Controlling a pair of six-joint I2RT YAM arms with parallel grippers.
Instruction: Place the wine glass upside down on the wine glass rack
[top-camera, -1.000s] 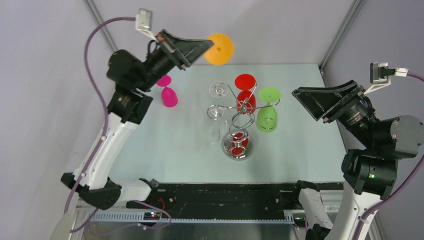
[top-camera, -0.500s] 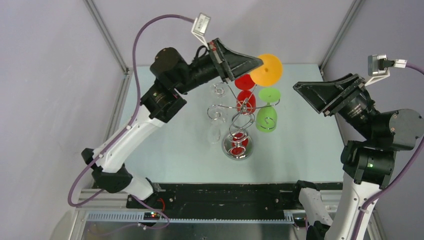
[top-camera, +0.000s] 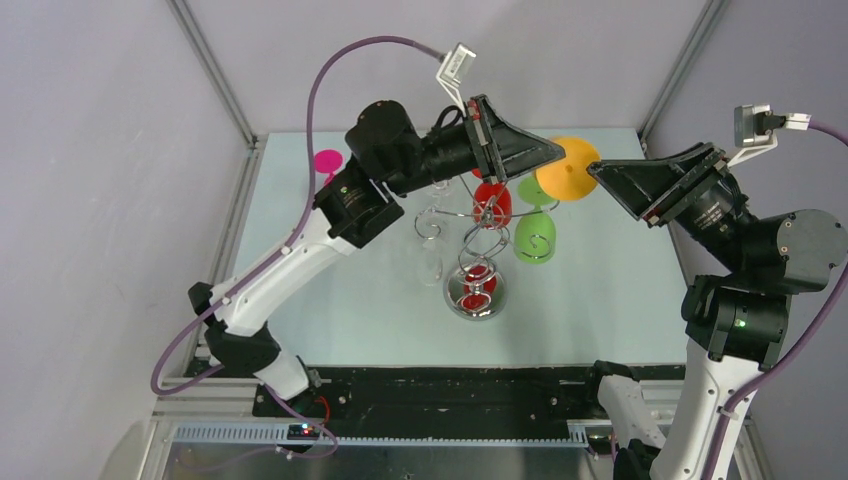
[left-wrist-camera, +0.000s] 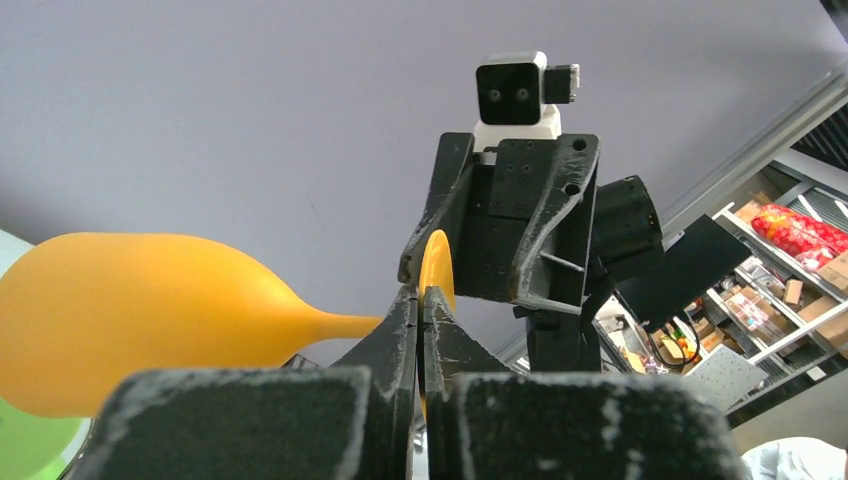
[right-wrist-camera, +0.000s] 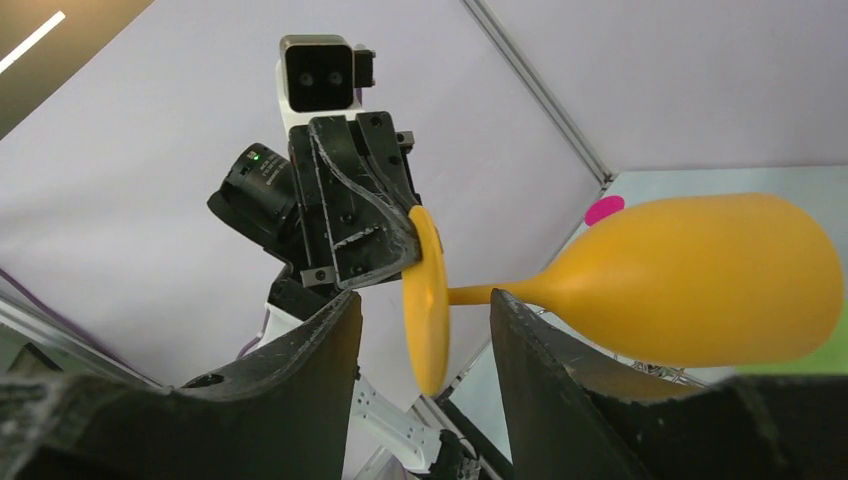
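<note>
I've swung the left gripper further right since half a second ago. It is clenched on the foot of the orange glass and now holds it in the air at upper right of the rack, which stands mid-frame. The right gripper is half open, with a finger on either side of the glass's foot.

Pale blue-green bench, rectangular, was seen from above. Wine glass rack stood slightly right of centre, its round mirrored base flat on bench surface. Pink glass sat near far left corner, well apart from rack; only round foot showed, remainder hidden. Clear glass appeared just left of base; whether standing on bench or hanging could not be told.
</note>
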